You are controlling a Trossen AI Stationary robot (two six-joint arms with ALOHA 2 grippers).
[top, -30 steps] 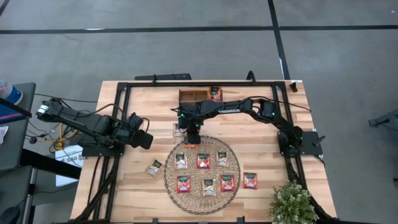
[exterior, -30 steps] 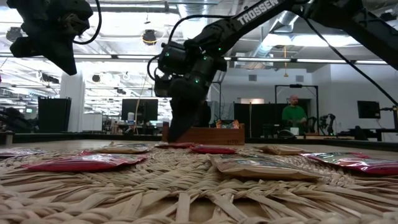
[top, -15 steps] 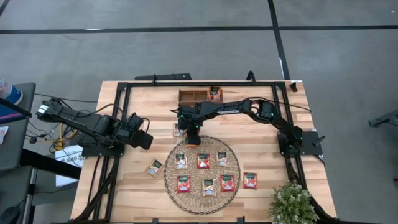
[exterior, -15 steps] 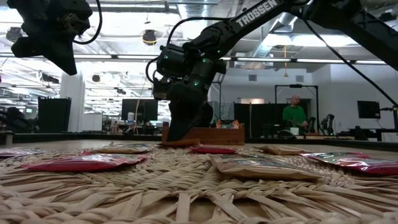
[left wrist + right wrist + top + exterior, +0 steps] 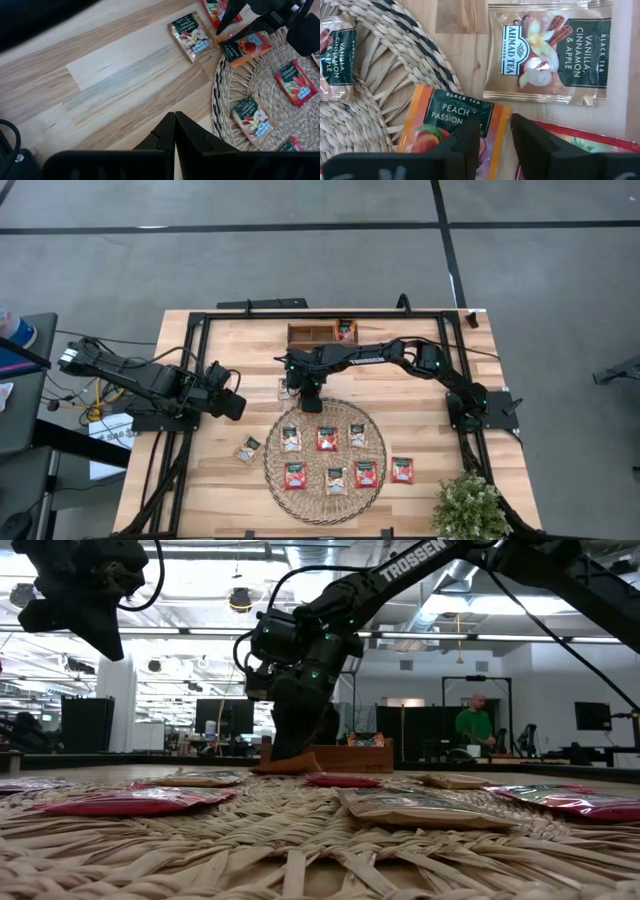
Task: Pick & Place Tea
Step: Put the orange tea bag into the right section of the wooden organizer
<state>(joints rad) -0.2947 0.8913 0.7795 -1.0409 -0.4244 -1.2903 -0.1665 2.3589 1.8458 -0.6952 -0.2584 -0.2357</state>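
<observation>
Between the right jaws, at the far rim of the woven mat, lies an orange peach sachet of tea, one edge tipped up off the bench. The jaws stand partly apart astride it, one finger on its face and the other just past its edge; I cannot tell whether they have it pinched. Just beyond them a cream vanilla sachet lies flat on the wood, and a red sachet shows beside the outer finger. On the near side of the jaws, six more sachets rest on the mat, for instance a red one, and one sits in the wooden tray on the far side. The left jaws are closed and empty, hanging off the mat over bare wood on the left arm.
</observation>
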